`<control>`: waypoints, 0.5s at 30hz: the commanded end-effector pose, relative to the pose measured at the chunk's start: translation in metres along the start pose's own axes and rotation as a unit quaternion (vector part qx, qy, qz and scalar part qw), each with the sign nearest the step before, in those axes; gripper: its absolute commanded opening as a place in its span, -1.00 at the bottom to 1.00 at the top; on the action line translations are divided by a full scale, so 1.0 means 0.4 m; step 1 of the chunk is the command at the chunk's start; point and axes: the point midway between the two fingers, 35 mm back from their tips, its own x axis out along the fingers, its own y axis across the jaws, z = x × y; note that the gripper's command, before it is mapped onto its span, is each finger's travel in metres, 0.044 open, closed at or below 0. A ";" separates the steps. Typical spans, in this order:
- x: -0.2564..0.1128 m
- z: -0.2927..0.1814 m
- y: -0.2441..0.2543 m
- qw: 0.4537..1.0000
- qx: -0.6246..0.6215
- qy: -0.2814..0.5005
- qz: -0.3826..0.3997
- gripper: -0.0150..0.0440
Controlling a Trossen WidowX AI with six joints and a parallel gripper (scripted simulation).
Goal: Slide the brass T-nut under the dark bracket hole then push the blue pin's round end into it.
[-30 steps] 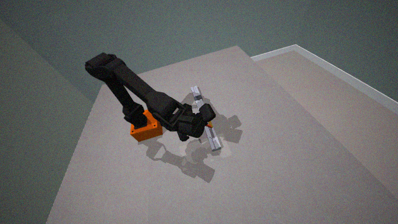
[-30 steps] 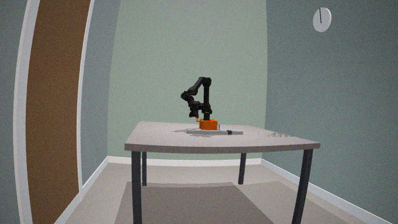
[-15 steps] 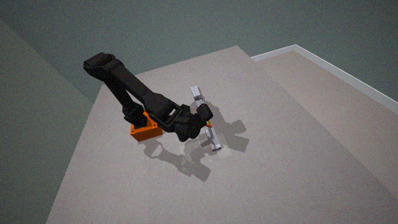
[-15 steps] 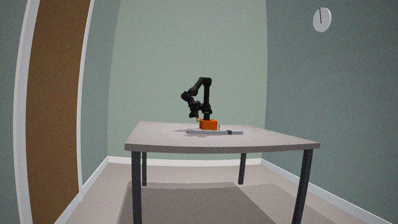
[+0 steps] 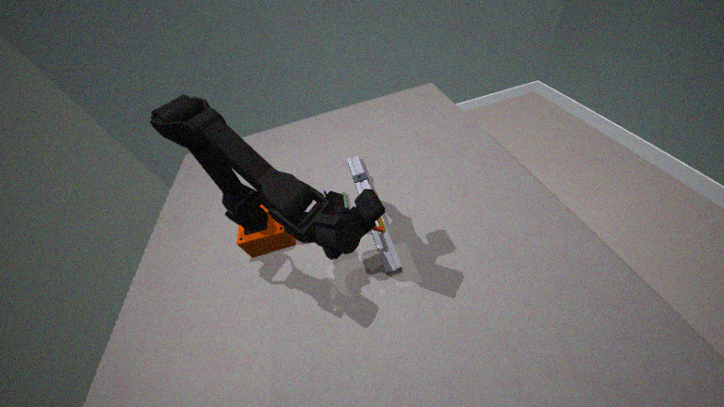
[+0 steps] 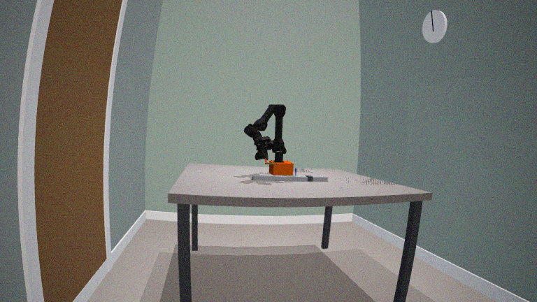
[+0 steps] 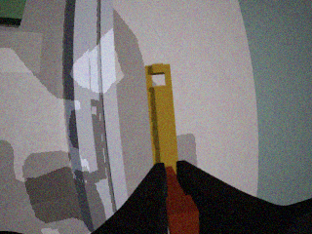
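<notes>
Gripper: black parallel-jaw gripper (image 5: pixel 371 226) (image 6: pixel 263 159) (image 7: pixel 170 170), clamped on the bright orange handle (image 5: pixel 378 228) (image 6: pixel 266 160) (image 7: pixel 182 210).
Brass T-nut: long, slim, yellow metal (image 5: pixel 380 221) (image 6: pixel 270 163) (image 7: pixel 166 127); held aloft, outside the slot.
Long axis: ran from the handle toward the bracket end, near parallel to the grey aluminum rail (image 5: pixel 392 258) (image 6: pixel 273 178) (image 7: pixel 85 49); skewed slightly in the wrist view.
Rail: lay near the middle of the pale bench (image 5: pixel 480 301) (image 6: pixel 301 198) (image 7: pixel 210 49), exterior view.
Dark bracket (image 5: pixel 359 177) (image 6: pixel 309 178): sat toward the near right corner from the nut.
Coming move: likely called for aligning over the slot, then tipping and lowering; exact sideways offset, impossible to tell.
</notes>
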 end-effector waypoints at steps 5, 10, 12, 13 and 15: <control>0.025 -0.004 0.025 1.000 -0.001 -0.004 0.000 -1.00; 0.040 -0.009 0.039 1.000 0.000 -0.005 0.000 -1.00; 0.046 -0.010 0.044 1.000 0.000 -0.005 0.000 -1.00; 0.049 -0.011 0.047 1.000 0.000 -0.005 0.000 -1.00; 0.054 -0.012 0.053 1.000 0.000 -0.005 0.000 -1.00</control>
